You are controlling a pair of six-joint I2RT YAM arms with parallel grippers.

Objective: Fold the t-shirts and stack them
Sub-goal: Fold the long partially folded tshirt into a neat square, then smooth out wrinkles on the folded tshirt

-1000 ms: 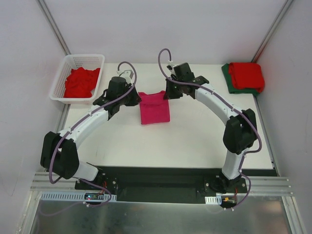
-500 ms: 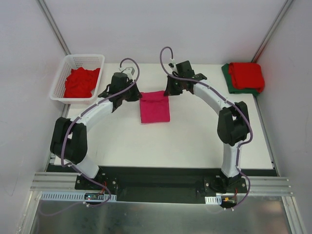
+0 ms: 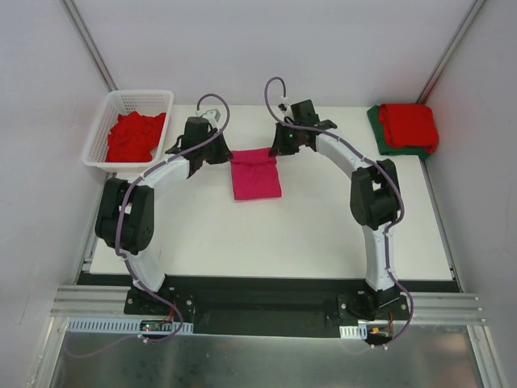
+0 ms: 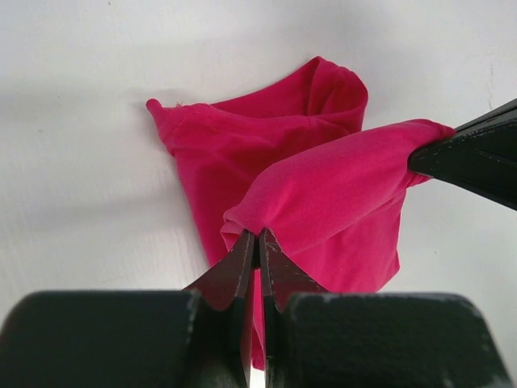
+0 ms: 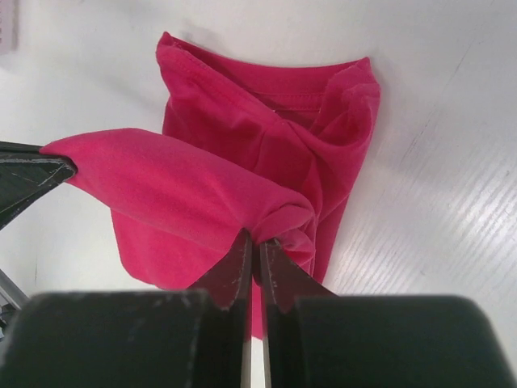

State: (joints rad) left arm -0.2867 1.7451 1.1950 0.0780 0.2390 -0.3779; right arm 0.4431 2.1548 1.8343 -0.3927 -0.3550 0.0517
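You have white lattice basket (image 3: 139,94) at far-left corner of white worktop (image 3: 275,234). Black base plate (image 3: 266,293) along near edge, aluminium rail (image 3: 440,308) beside it. Pale walls (image 3: 242,48) around.

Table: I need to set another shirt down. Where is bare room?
Bare: the near half of the table, between the magenta shirt and the arm bases, and its right edge nearer than the red-and-green stack. Crowded: far middle around the shirt, and the basket corner.
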